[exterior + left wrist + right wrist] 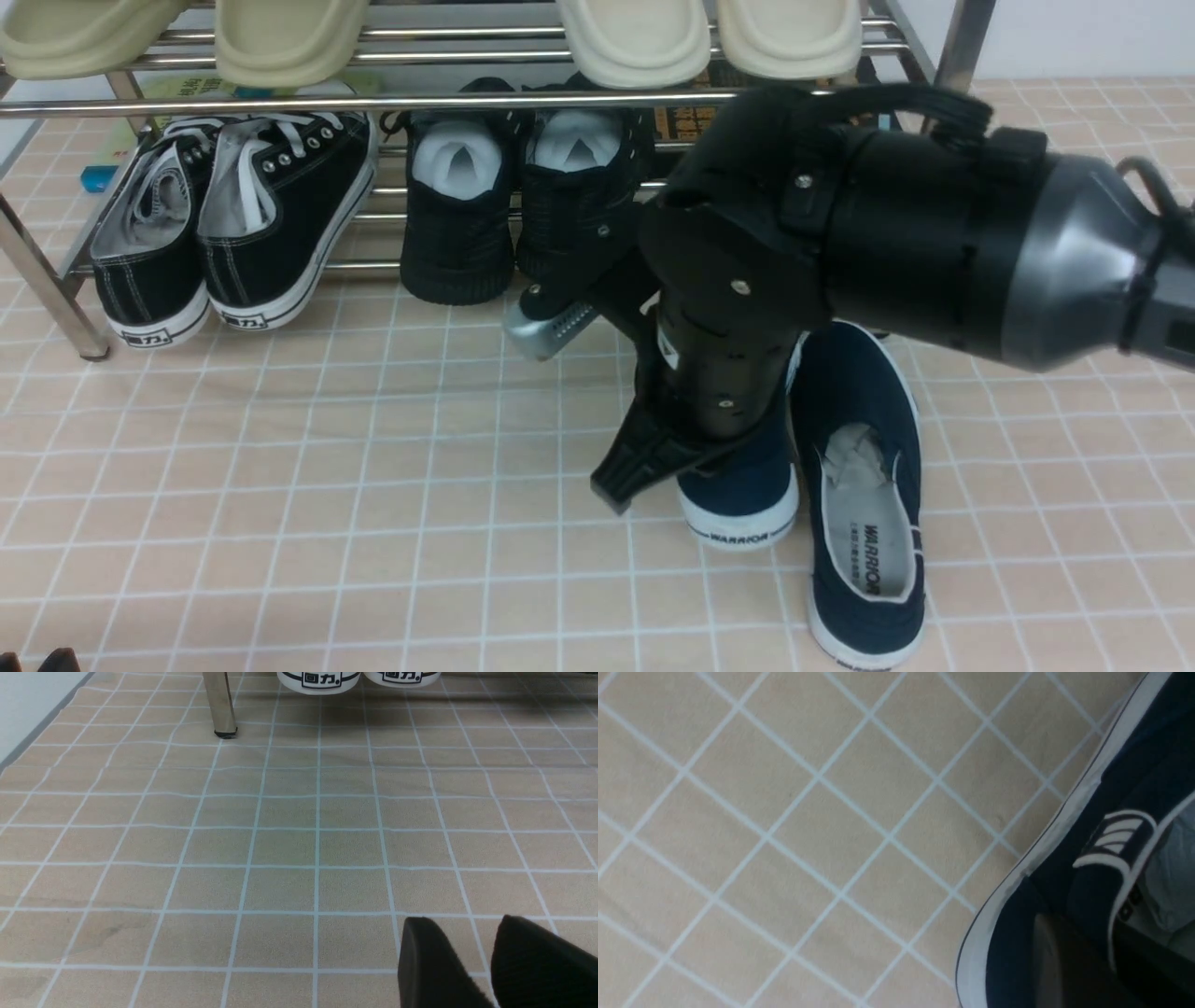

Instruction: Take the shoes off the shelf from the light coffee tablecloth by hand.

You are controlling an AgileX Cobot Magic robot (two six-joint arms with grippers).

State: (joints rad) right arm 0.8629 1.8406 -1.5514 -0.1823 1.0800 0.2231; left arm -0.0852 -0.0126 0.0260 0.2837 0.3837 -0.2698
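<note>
Left gripper: the black left gripper (460,926) hovers low over bare cloth at the near left. Its fingers are slightly apart, with nothing between them.
Cloth: a beige-tan tablecloth with a thin white grid (280,485) covers the counter, flat but for faint wrinkles.
Shelf: a two-tier shelf of shiny chrome tubes (280,103) stands at the back. Cream foam slippers (635,37) are on top, black lace-up sneakers (233,224) sit lower left, and all-black high-tops (513,215) are beside them.
Right gripper: the black right gripper (672,457) points down onto the left shoe. One finger (635,462) shows outside that shoe's left wall and the other is hidden, so whether it is clamping cannot be told.
Shoes: the navy-blue canvas slip-on shoes with white rubber soles (845,392) sit side by side on the cloth before the shelf's right end, heels toward the camera. The left shoe's toe is hidden behind the arm.
Handling: probably light. The canvas upper is soft and would buckle under a pinch, though the paper stuffing adds some body. The rubber sole looks stiffer and grippy.
Where to hold: the side wall or heel collar looks best, with one finger inside and one outside. A hold far back may let the toe droop.
</note>
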